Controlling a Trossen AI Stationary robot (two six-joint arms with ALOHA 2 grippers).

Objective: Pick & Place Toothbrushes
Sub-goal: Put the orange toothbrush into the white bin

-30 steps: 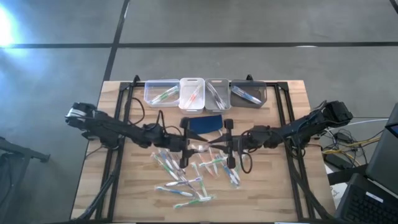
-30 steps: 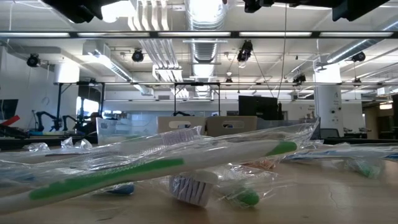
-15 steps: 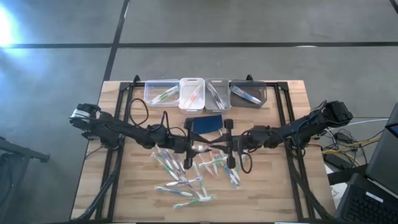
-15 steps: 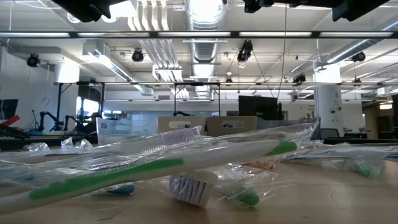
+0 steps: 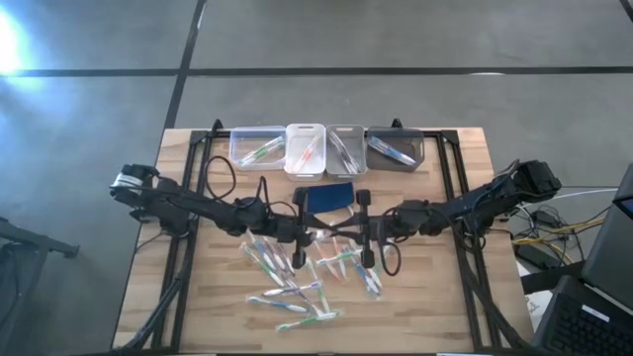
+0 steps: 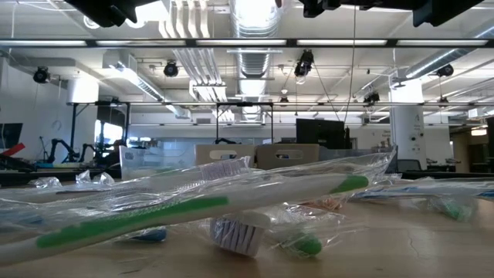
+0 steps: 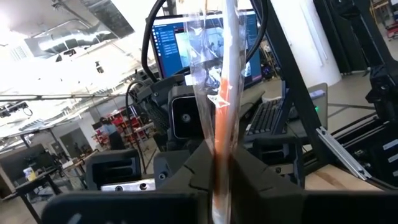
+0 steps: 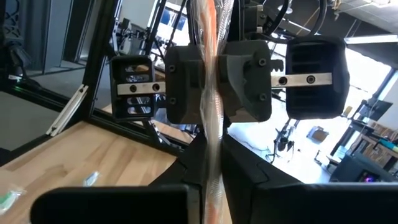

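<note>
Presently both grippers meet over the middle of the table (image 5: 198, 307), just in front of the dark blue pad (image 5: 326, 198), and both are clamped on the same orange-accented toothbrush (image 5: 329, 235), still in its clear wrapper. The left gripper (image 5: 300, 237) grips one end; in the left wrist view the wrapped stick (image 7: 225, 93) rises from between the closed fingers (image 7: 193, 177) past the opposing arm. The right gripper (image 5: 362, 235) grips the other end; in the right wrist view the same stick (image 8: 210, 118) rises from between its closed fingers (image 8: 189, 168) past the left gripper facing it. The brush is held off the table surface, its long axis roughly upright between the two grippers.

Four bins stand in a row at the far edge. The clear bin (image 5: 255, 148) on the left holds green-accented brushes, the white bin (image 5: 306, 148) beside it holds orange-red ones, the grey bin (image 5: 345, 148) holds whitish ones, and the dark grey bin (image 5: 394, 150) holds bluish ones. Exact counts cannot be told.

Loose toothbrushes (image 5: 297, 297) lie scattered on the near half of the table, below and between the grippers, pointing in mixed directions. In the low view, a wrapped green-handled brush (image 6: 131, 220) lies nearly level across the foreground, bristle head (image 6: 238, 235) toward the centre.
</note>
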